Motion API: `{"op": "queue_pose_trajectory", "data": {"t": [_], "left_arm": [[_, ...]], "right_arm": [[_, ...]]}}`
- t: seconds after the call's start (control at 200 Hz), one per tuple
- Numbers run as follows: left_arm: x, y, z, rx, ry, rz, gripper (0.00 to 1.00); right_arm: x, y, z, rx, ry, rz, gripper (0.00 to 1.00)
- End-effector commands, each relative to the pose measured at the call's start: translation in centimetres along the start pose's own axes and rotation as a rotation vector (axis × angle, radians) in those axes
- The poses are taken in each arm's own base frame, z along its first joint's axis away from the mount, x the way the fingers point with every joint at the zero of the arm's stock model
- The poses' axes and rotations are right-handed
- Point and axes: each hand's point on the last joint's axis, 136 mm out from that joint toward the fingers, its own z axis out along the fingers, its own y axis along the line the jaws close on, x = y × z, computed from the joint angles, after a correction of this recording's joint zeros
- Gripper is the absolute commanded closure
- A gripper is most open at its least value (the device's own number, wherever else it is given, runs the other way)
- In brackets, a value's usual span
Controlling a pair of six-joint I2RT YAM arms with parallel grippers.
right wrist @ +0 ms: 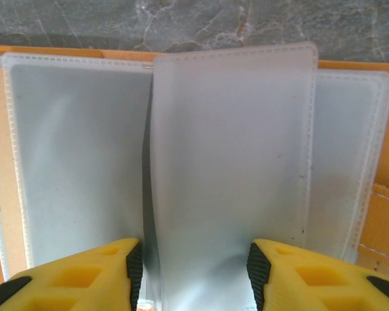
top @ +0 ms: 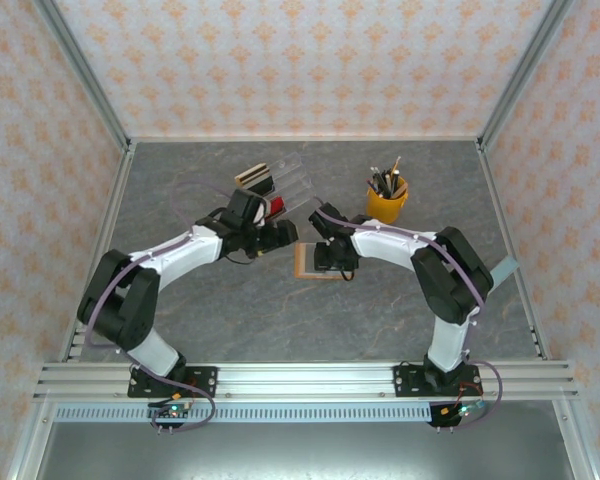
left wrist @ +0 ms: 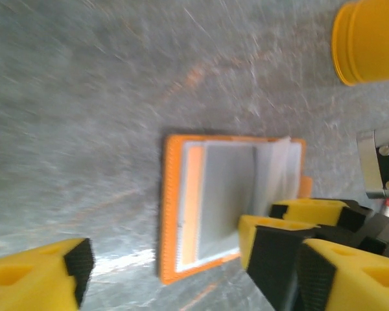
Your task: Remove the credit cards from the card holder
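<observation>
By orange card holder (left wrist: 227, 201), left jaws spread; right jaws parted over frosted sleeve (right wrist: 230, 149).

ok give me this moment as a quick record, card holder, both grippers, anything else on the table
card holder: lying open on the table, grey inside, orange rim
clear sleeve: standing up from the open holder, looks empty
right gripper: over the holder, one finger on each side of the sleeve's lower end; grip not certain
left gripper: open, empty, next to the holder
yellow cup: upright with pens in it, farther back on the table
</observation>
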Motion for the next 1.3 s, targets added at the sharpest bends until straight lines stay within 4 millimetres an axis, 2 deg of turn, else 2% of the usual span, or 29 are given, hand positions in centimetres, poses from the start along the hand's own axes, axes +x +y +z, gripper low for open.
{"op": "queue_pose_trajectory", "data": {"t": [0.0, 0.115, 0.195, 0.345, 0.691, 1.136, 1.176, 1.296], "left_arm": [[0.9, -2.6, 1.7, 0.110, 0.044, -0.042, 0.31], [1.4, -3.1, 3.2, 0.117, 0.073, -0.060, 0.48], [1.6, -3.0, 4.0, 0.105, 0.089, -0.065, 0.53], [2.1, -2.6, 5.2, 0.075, 0.113, -0.074, 0.54], [2.6, -1.8, 6.5, 0.059, 0.142, -0.106, 0.58], [3.6, -3.3, 7.2, 0.121, 0.238, -0.093, 0.59], [4.0, -2.7, 7.9, 0.113, 0.262, -0.097, 0.59], [3.9, -2.5, 7.6, 0.085, 0.257, -0.072, 0.59]], "right_arm": [[2.4, -2.3, 2.6, 0.035, 0.091, 0.041, 0.53], [2.5, -2.5, 2.6, 0.027, 0.093, 0.048, 0.56], [2.5, -2.6, 2.6, 0.028, 0.093, 0.050, 0.57], [2.6, -2.7, 2.7, 0.019, 0.096, 0.060, 0.58], [2.6, -2.6, 2.6, 0.004, 0.096, 0.069, 0.59], [2.6, -2.1, 2.5, -0.041, 0.095, 0.075, 0.62], [2.5, -1.9, 2.3, -0.054, 0.092, 0.077, 0.62], [2.3, -1.7, 1.8, -0.085, 0.078, 0.082, 0.63]]}}
